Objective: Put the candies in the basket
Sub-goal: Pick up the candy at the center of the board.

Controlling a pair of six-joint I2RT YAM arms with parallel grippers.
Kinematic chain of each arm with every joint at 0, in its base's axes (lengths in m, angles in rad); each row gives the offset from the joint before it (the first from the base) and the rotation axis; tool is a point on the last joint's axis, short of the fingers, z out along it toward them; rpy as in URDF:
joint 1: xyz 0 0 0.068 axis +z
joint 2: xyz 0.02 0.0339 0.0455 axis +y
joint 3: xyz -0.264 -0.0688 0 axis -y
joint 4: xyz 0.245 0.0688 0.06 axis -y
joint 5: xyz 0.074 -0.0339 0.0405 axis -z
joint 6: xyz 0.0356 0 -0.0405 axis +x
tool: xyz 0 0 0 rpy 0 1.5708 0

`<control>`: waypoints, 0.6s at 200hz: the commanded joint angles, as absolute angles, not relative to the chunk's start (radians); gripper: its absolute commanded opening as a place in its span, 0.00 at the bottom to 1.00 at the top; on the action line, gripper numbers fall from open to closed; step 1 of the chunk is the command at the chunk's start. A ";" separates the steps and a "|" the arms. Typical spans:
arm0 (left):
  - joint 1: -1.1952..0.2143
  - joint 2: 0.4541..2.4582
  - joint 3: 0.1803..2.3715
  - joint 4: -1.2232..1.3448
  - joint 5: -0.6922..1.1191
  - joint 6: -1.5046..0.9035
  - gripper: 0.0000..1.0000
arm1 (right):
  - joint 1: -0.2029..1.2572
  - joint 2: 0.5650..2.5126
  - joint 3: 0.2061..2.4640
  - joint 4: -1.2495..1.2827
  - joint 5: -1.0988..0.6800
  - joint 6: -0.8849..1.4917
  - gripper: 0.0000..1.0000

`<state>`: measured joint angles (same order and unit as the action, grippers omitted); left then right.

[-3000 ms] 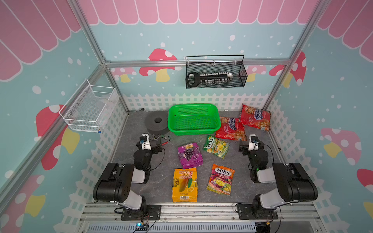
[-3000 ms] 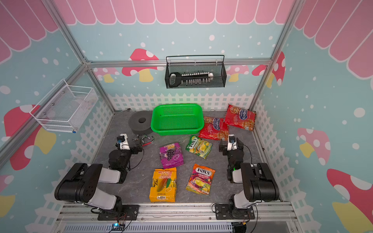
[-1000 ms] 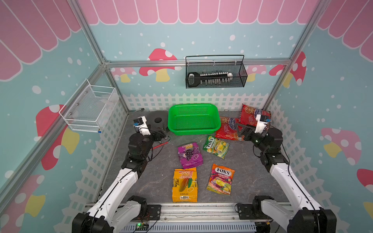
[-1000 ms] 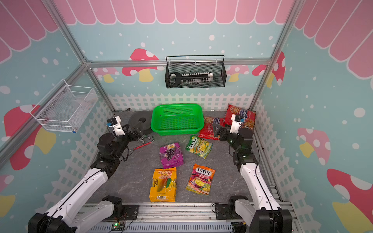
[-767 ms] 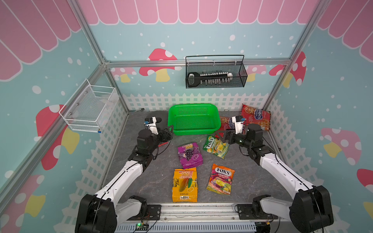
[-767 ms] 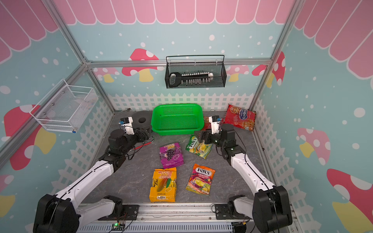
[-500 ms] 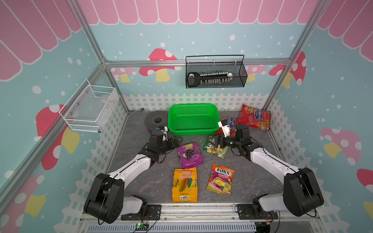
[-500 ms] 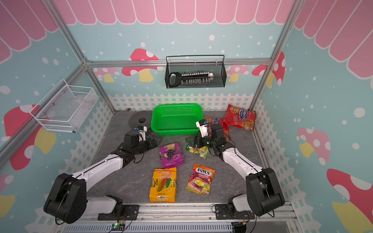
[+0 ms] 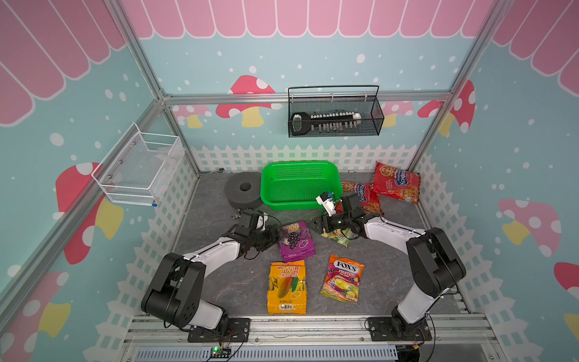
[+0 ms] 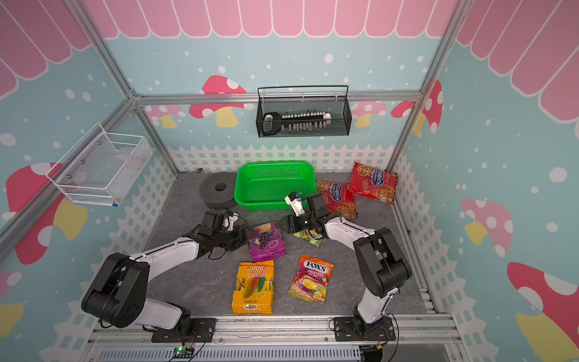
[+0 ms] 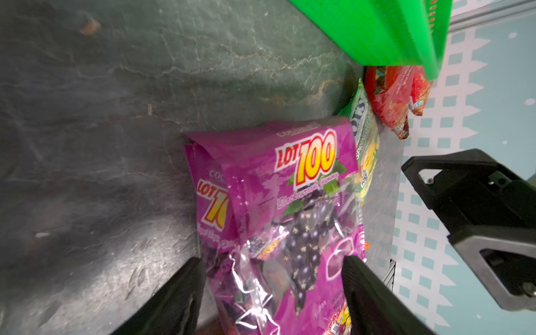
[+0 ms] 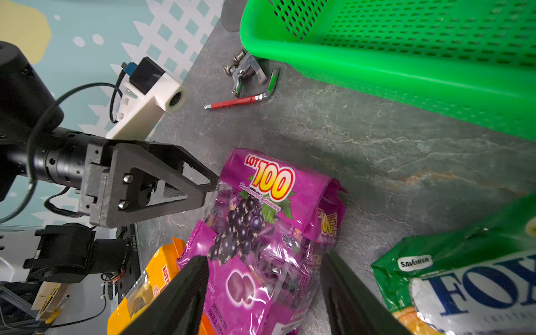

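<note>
Grey stone-look floor (image 9: 219,291) inside a pastel mushroom-walled cell carries 6 glossy candy bags, all outside the green basket (image 9: 300,163), which sits at the back. A purple pack (image 9: 296,241) marked "LOT 100", with grapes printed on it, lies mid-floor. Nearer the front lie an orange pack (image 9: 286,286) and an orange Fox's bag (image 9: 343,279). A green-yellow Fox's bag (image 9: 340,235) is partly hidden by the right arm. A red cookie-face bag (image 9: 365,196) lies by the basket's right corner, with a second red bag (image 9: 396,185) just beside it.

Left gripper (image 11: 272,259) hovers open just beside the purple pack's left edge. Right gripper (image 12: 265,256) is moving and closing, holding nothing, just beside the green-yellow Fox's bag.
</note>
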<state>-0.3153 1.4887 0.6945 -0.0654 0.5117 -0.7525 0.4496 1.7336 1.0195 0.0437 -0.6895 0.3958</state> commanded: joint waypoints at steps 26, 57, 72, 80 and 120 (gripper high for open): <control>-0.314 1.521 0.717 -0.074 0.556 -0.731 0.68 | 0.483 1.819 1.080 0.014 -0.690 0.398 0.58; -0.312 1.535 0.732 -0.073 0.562 -0.711 0.61 | 0.491 1.875 1.131 -0.003 -0.681 0.409 0.50; -0.310 1.547 0.739 -0.072 0.566 -0.708 0.59 | 0.495 1.890 1.146 -0.012 -0.671 0.415 0.49; -0.310 1.552 0.741 -0.071 0.566 -0.706 0.58 | 0.494 1.890 1.146 -0.007 -0.669 0.421 0.49; -0.308 1.561 0.750 -0.063 0.552 -0.687 0.50 | 0.500 1.940 1.167 -0.041 -0.644 0.422 0.48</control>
